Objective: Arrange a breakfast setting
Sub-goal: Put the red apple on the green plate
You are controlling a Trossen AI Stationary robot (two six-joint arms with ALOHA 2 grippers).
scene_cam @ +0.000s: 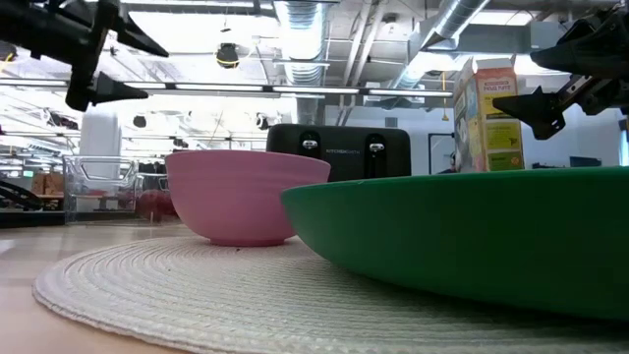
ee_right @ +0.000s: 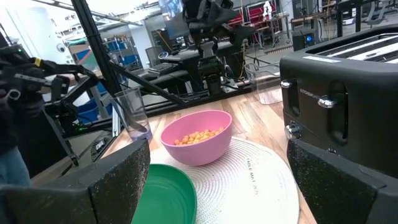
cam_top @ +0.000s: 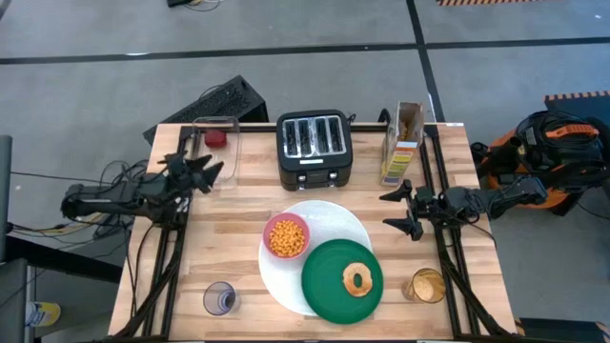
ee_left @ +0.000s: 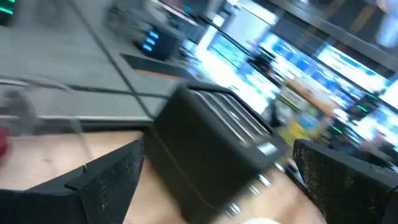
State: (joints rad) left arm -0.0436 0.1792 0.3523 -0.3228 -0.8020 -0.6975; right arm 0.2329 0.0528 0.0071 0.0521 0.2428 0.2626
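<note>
2 end effectors hover wide open and empty: left end effector [cam_top: 205,174] near the desk's [cam_top: 229,229] left edge, right end effector [cam_top: 405,210] near its right edge. Toasted bagel ring [cam_top: 358,280] lies on the dark-green plate [cam_top: 329,291] near the front edge.

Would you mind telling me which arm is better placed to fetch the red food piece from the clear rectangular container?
Left: its open gripper hovers right beside the clear rectangular container holding the red food piece; the right gripper is across the table.
</note>
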